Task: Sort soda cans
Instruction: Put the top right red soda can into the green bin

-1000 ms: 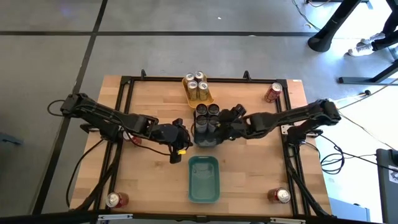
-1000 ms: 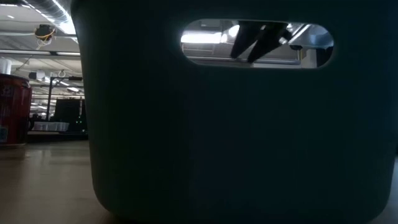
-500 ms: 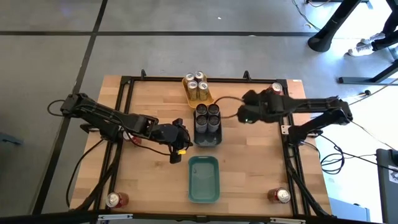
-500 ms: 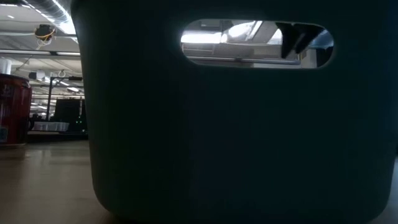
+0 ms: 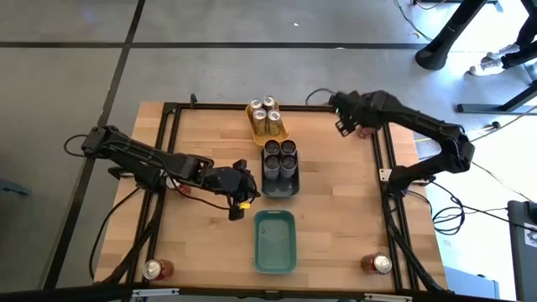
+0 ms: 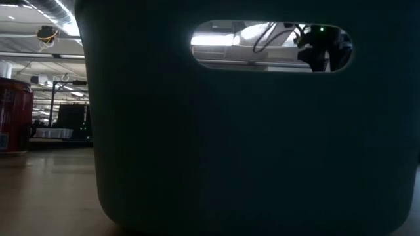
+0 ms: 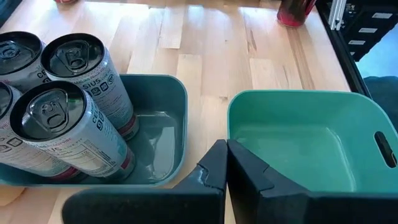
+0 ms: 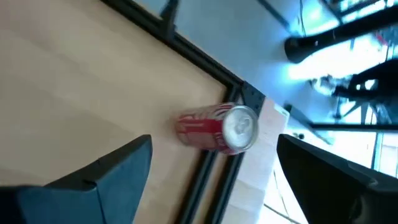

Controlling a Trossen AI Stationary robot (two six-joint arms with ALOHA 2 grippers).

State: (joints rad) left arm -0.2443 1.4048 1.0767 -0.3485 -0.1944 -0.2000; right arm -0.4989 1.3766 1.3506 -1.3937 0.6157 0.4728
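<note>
Looking straight down, the high view takes in the whole counter [image 5: 210,226]: the right gripper [image 5: 346,117] hangs over the far right corner, just beside a red can [image 5: 367,127], its jaws spread wide and holding nothing. The left gripper [image 5: 245,195] sits near the middle, beside the dark tray [image 5: 279,188], jaws pressed together and empty.

Only the right wrist view shows that corner red can [image 8: 217,130] in full, standing by the black frame rail [image 8: 208,180] between the two dark fingers [image 8: 112,168]. The left wrist view alone shows the printed sides of the dark grey cans [image 7: 68,127] in the dark tray [image 7: 168,124] and the bare inside of the teal tray [image 7: 298,137]. The low view is mostly blocked by the teal tray's wall [image 6: 249,144]; a red can [image 6: 13,115] shows at its left edge.

Counted from above: four gold cans [image 5: 267,116] in the yellow tray [image 5: 255,132], four dark grey cans [image 5: 281,153] in the dark tray, and four red cans on the bare counter, the other three at the near left [image 5: 154,269] and near right [image 5: 377,264] corners and on the left side by the left arm. Trays: three.
</note>
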